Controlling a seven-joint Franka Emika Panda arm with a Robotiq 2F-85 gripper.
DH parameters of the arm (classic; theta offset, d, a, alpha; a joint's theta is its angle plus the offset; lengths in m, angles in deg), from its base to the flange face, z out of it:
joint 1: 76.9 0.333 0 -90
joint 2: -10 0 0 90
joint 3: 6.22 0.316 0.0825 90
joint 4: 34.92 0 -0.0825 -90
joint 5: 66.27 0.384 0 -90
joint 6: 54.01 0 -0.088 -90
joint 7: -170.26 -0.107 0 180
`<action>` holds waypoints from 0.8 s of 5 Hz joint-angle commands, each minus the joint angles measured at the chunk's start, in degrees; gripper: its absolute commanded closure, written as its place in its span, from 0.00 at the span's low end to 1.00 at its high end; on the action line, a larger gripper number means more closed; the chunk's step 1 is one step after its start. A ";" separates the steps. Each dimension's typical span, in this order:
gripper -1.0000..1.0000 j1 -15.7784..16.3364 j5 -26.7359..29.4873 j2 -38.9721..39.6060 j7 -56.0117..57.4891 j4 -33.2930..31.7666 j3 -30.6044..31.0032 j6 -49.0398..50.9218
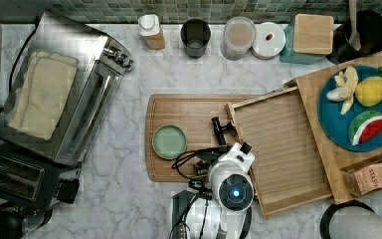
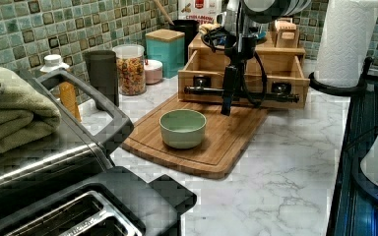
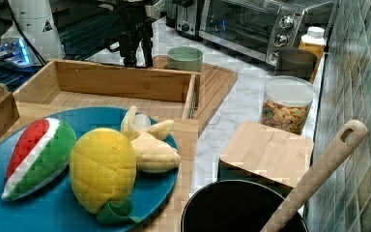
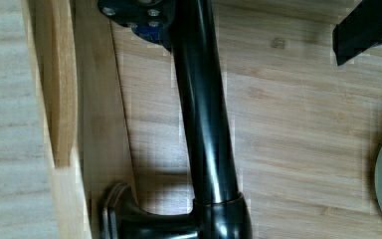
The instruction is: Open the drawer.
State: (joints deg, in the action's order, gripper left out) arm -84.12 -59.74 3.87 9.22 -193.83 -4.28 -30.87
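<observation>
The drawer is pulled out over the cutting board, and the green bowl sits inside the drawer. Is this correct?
Not entirely. The drawer is pulled out, but the green bowl sits on the cutting board, outside the drawer; the top view shows this.

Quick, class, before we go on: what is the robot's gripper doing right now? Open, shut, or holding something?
Gripper: open, holding nothing; its jaws straddle the black bar handle of the pulled-out drawer.
</observation>
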 commanded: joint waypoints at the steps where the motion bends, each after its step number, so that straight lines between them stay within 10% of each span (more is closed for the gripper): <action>1: 0.00 9.87 3.26 -2.18 -3.50 -3.24 9.18 3.41; 4: 0.00 12.47 2.36 -2.12 -4.10 -3.26 6.38 3.35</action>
